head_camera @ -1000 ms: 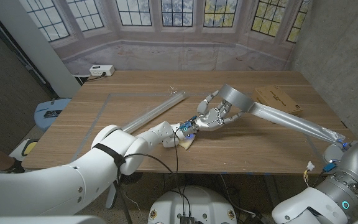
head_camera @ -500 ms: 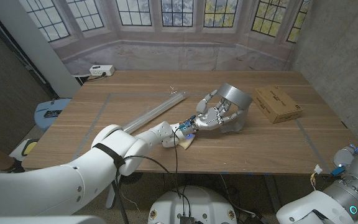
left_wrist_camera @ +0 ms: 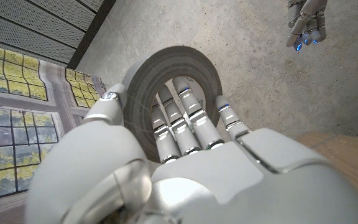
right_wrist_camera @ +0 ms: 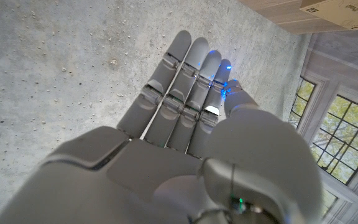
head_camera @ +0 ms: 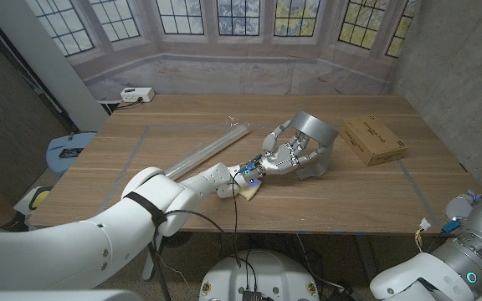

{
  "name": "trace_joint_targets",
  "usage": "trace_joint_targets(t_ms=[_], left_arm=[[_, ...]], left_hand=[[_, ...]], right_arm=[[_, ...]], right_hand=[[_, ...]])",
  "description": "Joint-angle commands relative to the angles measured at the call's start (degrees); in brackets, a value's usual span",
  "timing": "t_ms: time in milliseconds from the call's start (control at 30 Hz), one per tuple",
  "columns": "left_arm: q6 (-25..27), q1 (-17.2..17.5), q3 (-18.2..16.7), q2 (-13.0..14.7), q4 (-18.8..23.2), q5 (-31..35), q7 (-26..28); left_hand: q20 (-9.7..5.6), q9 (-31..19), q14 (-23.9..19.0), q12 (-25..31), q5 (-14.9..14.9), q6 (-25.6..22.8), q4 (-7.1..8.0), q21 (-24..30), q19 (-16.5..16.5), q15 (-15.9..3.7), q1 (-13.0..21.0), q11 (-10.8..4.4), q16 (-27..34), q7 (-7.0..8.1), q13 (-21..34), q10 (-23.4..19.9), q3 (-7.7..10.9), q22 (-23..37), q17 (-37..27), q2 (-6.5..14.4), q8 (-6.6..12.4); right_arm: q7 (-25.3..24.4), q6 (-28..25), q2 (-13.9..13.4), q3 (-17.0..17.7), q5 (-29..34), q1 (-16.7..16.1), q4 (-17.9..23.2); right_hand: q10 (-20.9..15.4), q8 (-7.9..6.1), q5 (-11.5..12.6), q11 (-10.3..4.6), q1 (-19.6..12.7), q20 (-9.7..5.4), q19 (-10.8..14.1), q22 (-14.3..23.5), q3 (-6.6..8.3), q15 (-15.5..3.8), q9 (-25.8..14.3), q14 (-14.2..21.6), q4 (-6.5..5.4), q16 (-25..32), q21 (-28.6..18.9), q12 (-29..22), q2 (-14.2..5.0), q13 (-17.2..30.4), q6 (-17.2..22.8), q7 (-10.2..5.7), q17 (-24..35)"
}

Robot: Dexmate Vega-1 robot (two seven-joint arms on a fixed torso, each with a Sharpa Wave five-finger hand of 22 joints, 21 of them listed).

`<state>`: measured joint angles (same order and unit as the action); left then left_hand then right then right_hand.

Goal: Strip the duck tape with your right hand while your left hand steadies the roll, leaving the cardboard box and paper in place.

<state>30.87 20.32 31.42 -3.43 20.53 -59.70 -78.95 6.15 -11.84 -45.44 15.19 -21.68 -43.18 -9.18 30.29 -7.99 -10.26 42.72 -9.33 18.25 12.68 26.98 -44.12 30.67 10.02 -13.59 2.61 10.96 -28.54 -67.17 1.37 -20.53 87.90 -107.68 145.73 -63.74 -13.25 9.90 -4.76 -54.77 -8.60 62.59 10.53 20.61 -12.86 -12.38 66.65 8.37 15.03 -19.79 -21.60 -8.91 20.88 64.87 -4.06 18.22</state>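
Now left hand (head_camera: pixel 289 156) grips roll (head_camera: pixel 314 128) — box (head_camera: pixel 374 140) shut.

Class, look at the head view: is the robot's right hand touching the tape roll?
No. The left hand grips the tape roll.

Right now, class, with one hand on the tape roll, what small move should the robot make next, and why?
Probably bring the right hand over the table toward the tape roll. The left hand already grips the roll, fingers through its core, while the right hand is off the table, open and holding nothing, so stripping cannot begin.
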Motion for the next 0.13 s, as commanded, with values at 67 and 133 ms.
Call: trace_joint_targets(t_ms=[67,133], left_arm=[[0.2,-0.1,9.9,4.3,3.3,-11.0,0.0],[-0.2,-0.3,11.7,5.1,3.5,-13.0,0.0]], left_hand=[[-0.28,-0.2,-0.4,-0.2,-0.1,-0.5,-0.35,-0.2,-0.6,-0.26,6.2,-0.4,0.5,0.05,0.2,-0.1,0.09,0.2,-0.3,5.9,0.47],[-0.31,-0.2,-0.5,-0.2,-0.1,-0.6,-0.31,-0.3,-0.6,-0.25,6.1,-0.38,0.4,0.05,0.2,0.0,0.13,0.2,-0.2,5.8,0.49]], right_arm=[[3.5,1.6,-0.7,0.0,1.1,2.8,-1.6],[4.5,1.9,-1.0,0.2,1.4,3.6,-2.1]], right_hand=[[-0.5,0.16,0.4,-0.12,-0.6,0.11,-0.1,0.2,-0.1,-0.32,-0.2,0.2,-0.03,-0.2,-0.2,0.1,0.14,0.1,0.2,-0.07,0.2],[-0.5,0.15,0.4,-0.08,-0.7,0.14,-0.1,0.2,-0.1,-0.33,-0.2,0.2,-0.03,-0.2,-0.2,0.2,0.15,0.1,0.2,-0.03,0.3]])
